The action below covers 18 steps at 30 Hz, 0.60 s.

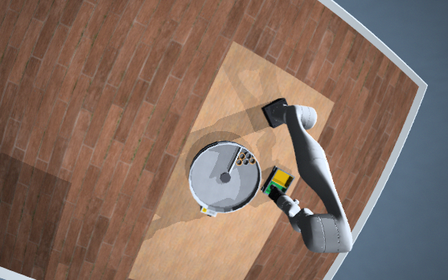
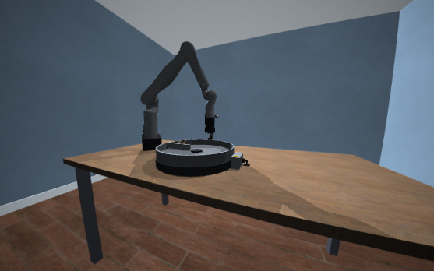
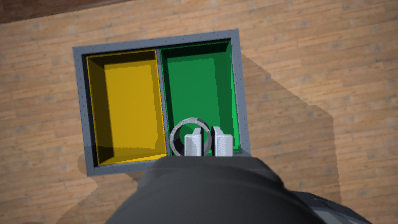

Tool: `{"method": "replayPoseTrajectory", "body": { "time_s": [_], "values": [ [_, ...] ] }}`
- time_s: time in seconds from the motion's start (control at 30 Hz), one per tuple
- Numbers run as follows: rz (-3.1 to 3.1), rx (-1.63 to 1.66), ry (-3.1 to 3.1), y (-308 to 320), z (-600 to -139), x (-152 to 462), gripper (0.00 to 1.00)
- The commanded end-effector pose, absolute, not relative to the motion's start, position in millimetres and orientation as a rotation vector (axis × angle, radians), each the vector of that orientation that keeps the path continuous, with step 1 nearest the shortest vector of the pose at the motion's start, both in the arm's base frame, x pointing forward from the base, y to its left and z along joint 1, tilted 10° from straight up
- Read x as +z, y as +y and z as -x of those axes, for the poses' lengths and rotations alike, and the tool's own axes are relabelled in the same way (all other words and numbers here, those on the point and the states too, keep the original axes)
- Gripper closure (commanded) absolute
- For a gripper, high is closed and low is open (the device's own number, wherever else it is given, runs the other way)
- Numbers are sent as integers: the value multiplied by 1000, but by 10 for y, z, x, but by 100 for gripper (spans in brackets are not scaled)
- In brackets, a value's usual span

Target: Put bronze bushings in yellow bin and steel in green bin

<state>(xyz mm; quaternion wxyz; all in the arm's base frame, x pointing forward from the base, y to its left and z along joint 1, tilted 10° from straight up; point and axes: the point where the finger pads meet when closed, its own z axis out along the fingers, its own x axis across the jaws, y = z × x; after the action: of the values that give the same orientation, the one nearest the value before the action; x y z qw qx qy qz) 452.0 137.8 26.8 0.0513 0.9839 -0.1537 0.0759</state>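
Observation:
My gripper (image 1: 273,188) (image 2: 210,137) (image 3: 207,137) is shut on the wall of a steel bushing (image 3: 191,120), with one finger inside the ring. It holds the bushing over the near end of the green bin (image 3: 195,90). The yellow bin (image 1: 283,177) (image 3: 131,110) is beside it, and no bushing shows in it. No bushing shows on the visible floor of the green bin; its near end is partly hidden. On the turntable (image 1: 212,195) (image 2: 194,160), several bronze and steel bushings stand grouped beside the divider, near the rim, on the side toward the arm base.
A straight divider (image 1: 234,162) runs from the turntable's hub (image 1: 225,177) (image 2: 196,150) to its rim. A small box with a yellow mark (image 1: 204,210) (image 2: 237,160) is on the turntable's outer side. The arm base (image 1: 274,113) (image 2: 151,142) stands on the table beyond the bins.

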Motion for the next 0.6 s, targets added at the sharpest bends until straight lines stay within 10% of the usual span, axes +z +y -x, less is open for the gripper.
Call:
{"method": "replayPoseTrajectory", "body": {
  "time_s": [0.0, 0.57],
  "values": [
    [-2994, 227, -465, 1385, -4511, 251, 100],
    [-2994, 227, -465, 1382, -4514, 189, 100]
  ]
}}
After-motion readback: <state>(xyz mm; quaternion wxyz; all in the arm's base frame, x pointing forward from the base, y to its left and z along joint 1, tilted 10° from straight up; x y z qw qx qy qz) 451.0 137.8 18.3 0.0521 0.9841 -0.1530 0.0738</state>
